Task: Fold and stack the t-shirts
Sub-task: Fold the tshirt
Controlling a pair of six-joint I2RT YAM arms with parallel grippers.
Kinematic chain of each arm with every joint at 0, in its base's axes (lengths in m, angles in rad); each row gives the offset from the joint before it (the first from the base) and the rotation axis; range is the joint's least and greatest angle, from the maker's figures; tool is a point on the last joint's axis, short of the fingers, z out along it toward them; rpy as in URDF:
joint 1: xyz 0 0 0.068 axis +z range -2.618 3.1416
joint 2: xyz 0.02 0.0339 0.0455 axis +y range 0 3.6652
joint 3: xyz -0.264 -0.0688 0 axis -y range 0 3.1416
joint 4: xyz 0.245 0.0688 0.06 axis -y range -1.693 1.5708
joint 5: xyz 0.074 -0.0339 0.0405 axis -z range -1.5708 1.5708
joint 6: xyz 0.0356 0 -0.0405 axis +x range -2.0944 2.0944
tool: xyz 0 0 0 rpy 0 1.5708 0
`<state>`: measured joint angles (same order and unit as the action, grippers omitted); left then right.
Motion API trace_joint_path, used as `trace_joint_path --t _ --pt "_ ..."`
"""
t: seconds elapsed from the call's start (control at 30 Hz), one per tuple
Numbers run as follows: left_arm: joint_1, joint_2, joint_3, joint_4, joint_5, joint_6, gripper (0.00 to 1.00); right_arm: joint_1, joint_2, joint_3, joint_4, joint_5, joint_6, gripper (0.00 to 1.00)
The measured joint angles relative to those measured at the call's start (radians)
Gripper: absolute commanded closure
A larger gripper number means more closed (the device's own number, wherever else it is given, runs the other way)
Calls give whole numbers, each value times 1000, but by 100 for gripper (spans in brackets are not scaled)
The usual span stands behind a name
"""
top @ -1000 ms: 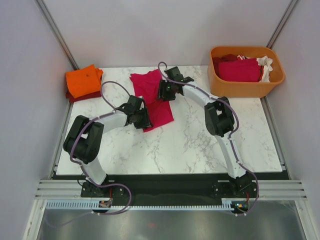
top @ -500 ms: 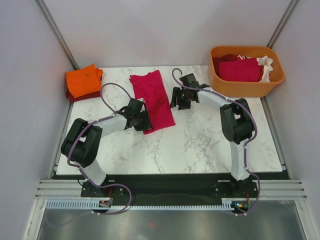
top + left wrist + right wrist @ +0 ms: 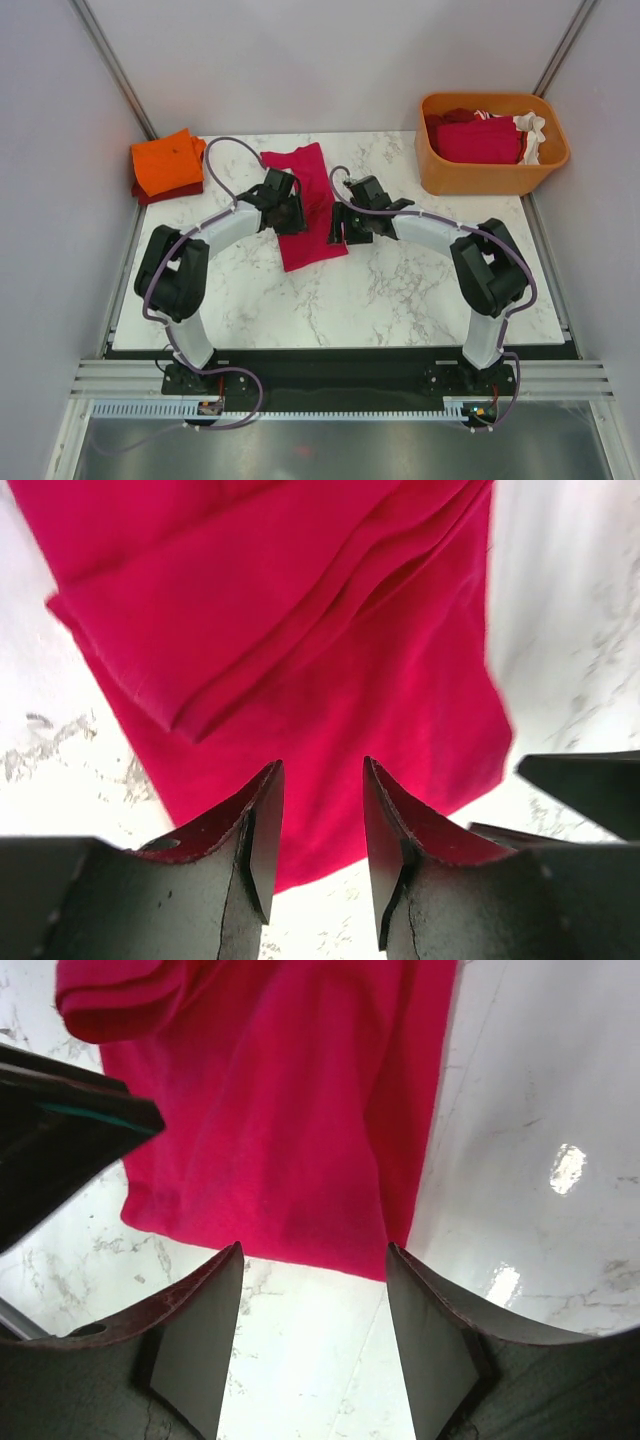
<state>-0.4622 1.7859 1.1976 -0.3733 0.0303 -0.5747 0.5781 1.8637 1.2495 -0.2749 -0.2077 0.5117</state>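
Crimson-pink soft cloth t-shirt (image 3: 312, 240) (image 3: 300, 610) (image 3: 270, 1110) lies folded into a long narrow strip on the white marble table (image 3: 400, 290), towards the back centre; the left gripper (image 3: 288, 210) (image 3: 318, 850) hangs over the strip's left side, fingers parted, nothing pinched between them; the right gripper (image 3: 342, 228) (image 3: 315, 1350) hovers at the strip's near right corner, fingers spread wide above hem and bare marble; a folded orange t-shirt (image 3: 167, 160) rests on a dark red t-shirt (image 3: 150, 195) at the back left corner; a rigid orange plastic tub (image 3: 490, 175) at the back right holds dark red and white shirts (image 3: 480, 138).
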Motion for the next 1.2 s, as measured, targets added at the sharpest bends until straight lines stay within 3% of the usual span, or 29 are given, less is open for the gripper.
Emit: trace_joint_path --t 0.2,0.3,0.33,0.43,0.53,0.9,1.2 --pt "1 21 88 -1 -4 0 55 0 8 -43 13 44 -1 35" --pt "1 56 115 1 -4 0 55 1 32 -64 29 52 -6 45" --pt "1 70 119 0 -4 0 55 2 38 -71 41 49 -4 64" --pt "-1 109 120 -3 -4 0 55 3 48 -88 85 45 -11 86" --pt "-6 140 124 -22 -5 1 59 2 50 -110 130 32 -8 89" --pt "-19 226 219 -111 -87 17 59 2 -1 -233 277 14 -3 92" --pt "70 430 594 -207 -133 114 59 3 -91 -359 312 -13 1 95"
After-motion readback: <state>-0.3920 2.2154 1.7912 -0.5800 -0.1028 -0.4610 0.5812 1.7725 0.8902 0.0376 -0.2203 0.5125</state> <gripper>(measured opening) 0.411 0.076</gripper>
